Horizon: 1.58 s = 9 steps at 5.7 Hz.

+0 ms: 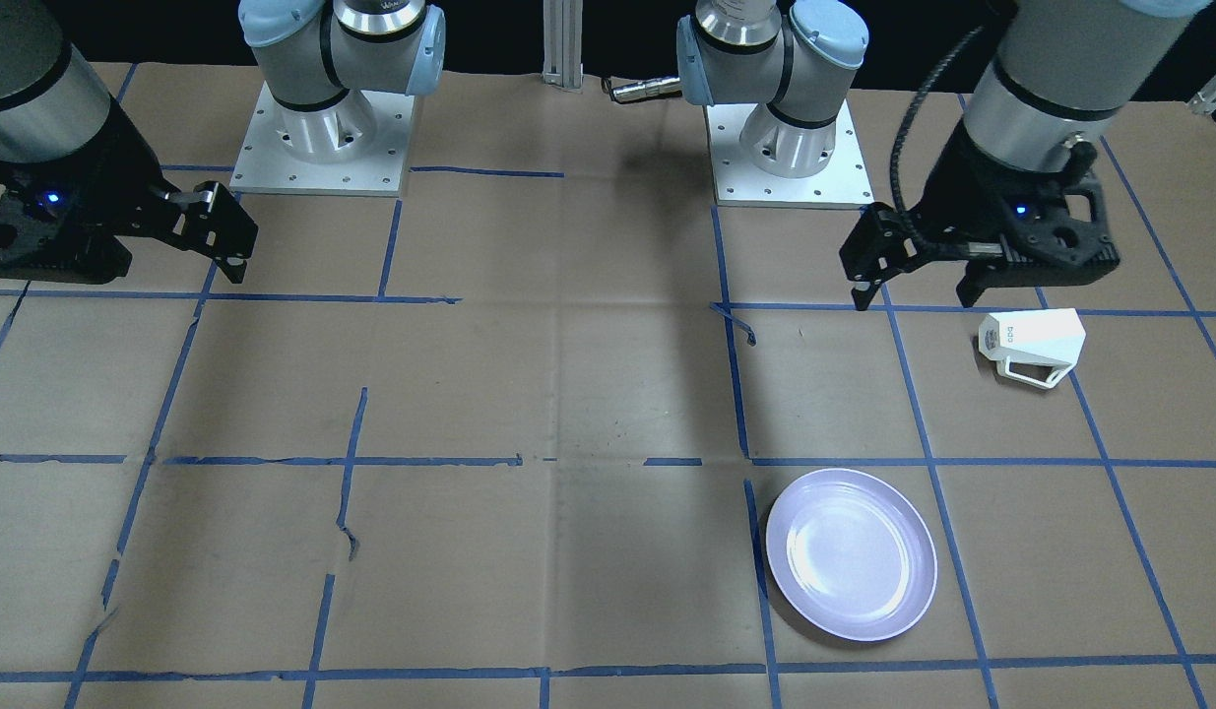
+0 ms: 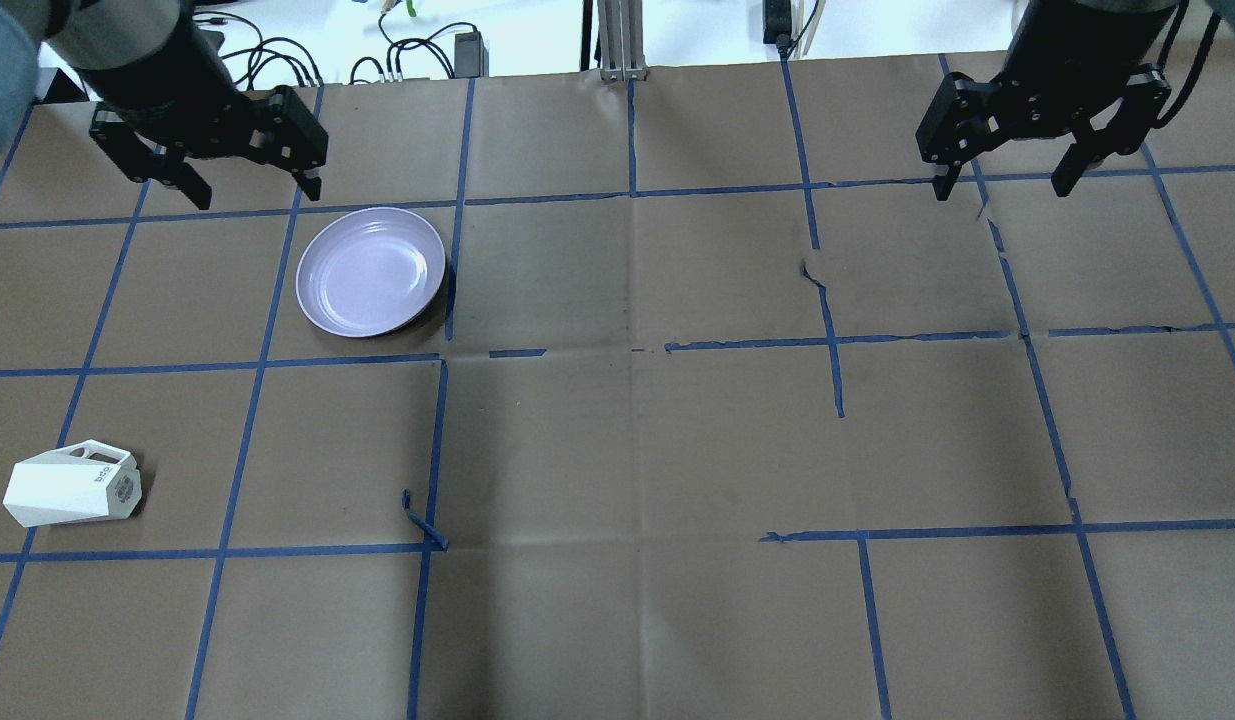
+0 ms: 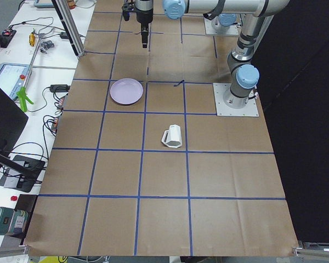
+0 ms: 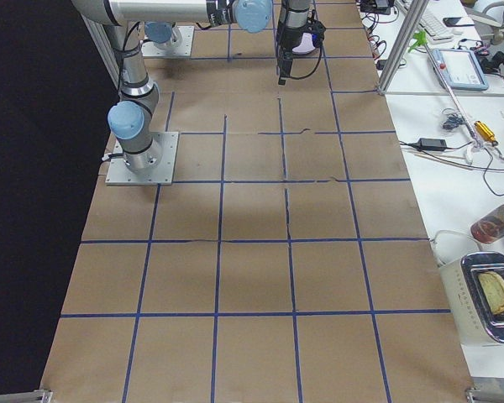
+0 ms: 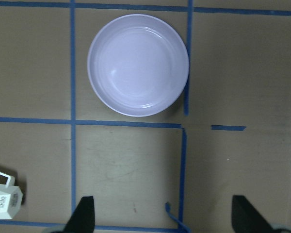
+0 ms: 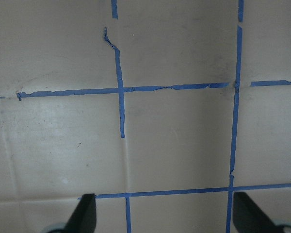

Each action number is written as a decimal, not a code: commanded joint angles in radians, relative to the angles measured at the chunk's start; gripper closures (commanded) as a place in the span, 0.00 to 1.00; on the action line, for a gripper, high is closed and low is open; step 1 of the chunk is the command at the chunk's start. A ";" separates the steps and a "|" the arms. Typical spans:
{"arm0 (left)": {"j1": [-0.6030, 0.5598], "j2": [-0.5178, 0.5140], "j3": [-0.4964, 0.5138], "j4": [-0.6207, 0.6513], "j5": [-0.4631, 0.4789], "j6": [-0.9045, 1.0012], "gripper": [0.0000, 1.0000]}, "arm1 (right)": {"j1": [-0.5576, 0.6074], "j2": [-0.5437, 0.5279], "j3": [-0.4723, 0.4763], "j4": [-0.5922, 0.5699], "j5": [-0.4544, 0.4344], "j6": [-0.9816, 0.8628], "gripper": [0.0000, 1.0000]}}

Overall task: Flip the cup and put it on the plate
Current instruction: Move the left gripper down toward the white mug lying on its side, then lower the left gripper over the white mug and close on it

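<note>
The white faceted cup (image 2: 72,485) lies on its side on the brown paper near the table's left side. Its marked base faces the table's middle and its handle points away from the robot. It also shows in the front view (image 1: 1031,345) and at the left wrist view's lower left edge (image 5: 2,201). The lavender plate (image 2: 371,271) (image 1: 851,554) lies empty, farther out and apart from the cup (image 5: 137,64). My left gripper (image 2: 257,192) is open and empty, held above the table short of the plate. My right gripper (image 2: 1004,188) is open and empty over the right side.
Blue tape lines grid the paper, with a loose tape curl (image 2: 424,520) near the middle. The two arm bases (image 1: 790,148) stand at the robot's edge. An aluminium post (image 2: 617,40) and cables lie along the far edge.
</note>
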 commanded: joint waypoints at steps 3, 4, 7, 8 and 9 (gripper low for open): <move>0.619 -0.005 0.006 -0.043 -0.002 0.791 0.02 | 0.000 0.000 0.000 0.000 0.000 0.000 0.00; 0.739 -0.037 0.006 -0.030 -0.002 1.004 0.02 | 0.000 0.000 -0.002 0.000 0.000 0.000 0.00; 0.837 -0.098 0.001 -0.031 -0.063 1.145 0.02 | 0.000 0.000 0.000 0.002 0.000 0.000 0.00; 0.902 -0.183 0.007 -0.078 -0.140 1.179 0.02 | 0.000 0.000 0.000 0.000 0.000 0.000 0.00; 0.968 -0.272 0.009 -0.173 -0.254 1.196 0.02 | 0.000 0.000 0.000 0.000 0.000 0.000 0.00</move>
